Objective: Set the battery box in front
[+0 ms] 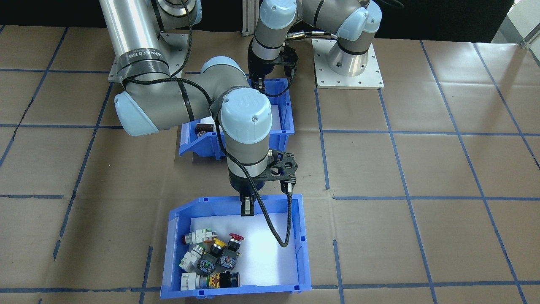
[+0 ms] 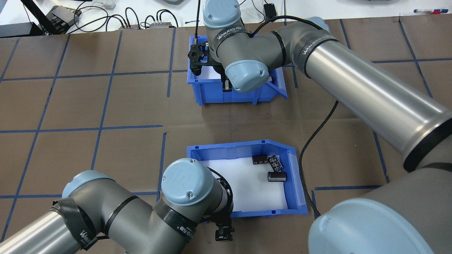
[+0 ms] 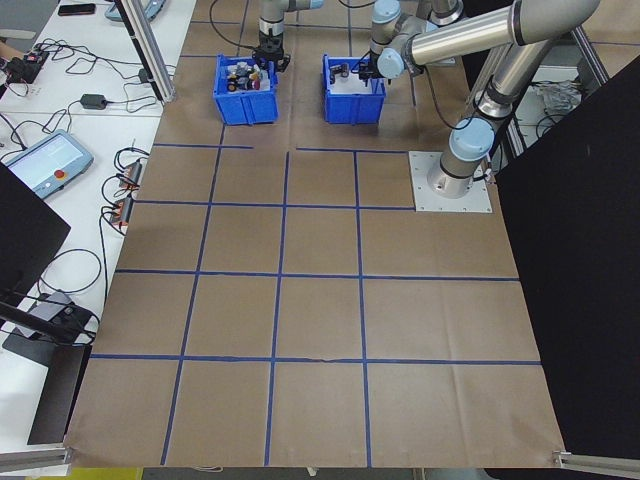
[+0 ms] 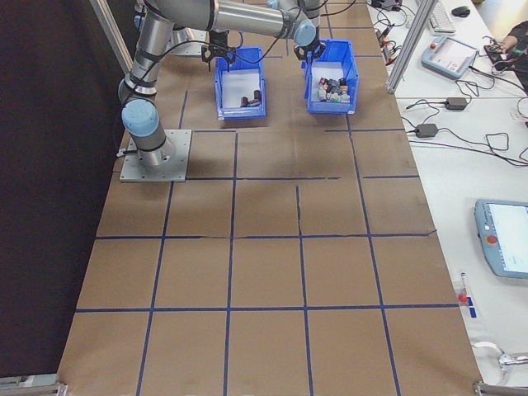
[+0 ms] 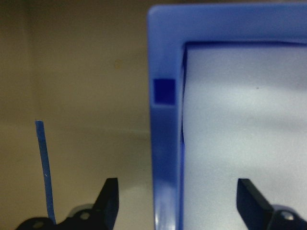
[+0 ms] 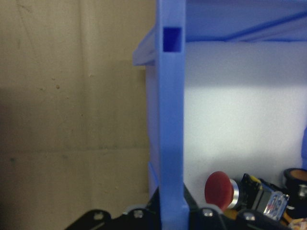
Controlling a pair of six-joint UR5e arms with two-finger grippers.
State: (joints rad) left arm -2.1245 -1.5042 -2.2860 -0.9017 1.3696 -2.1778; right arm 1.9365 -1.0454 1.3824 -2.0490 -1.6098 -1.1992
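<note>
Astride the battery box [image 2: 243, 211] rim, left hand [image 5: 177, 201] spread; right hand [image 6: 170, 213] pinches switch bin [image 1: 303, 249] wall.

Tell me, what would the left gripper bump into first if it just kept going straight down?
Most likely the blue wall of the battery box. The left gripper is open, with one of its fingers outside that wall and the other over the white liner, so the wall sits right between them.

Switch bin [image 2: 212, 92] blocks front; bare table [image 2: 88, 106] btwn bins (left side free)
</note>
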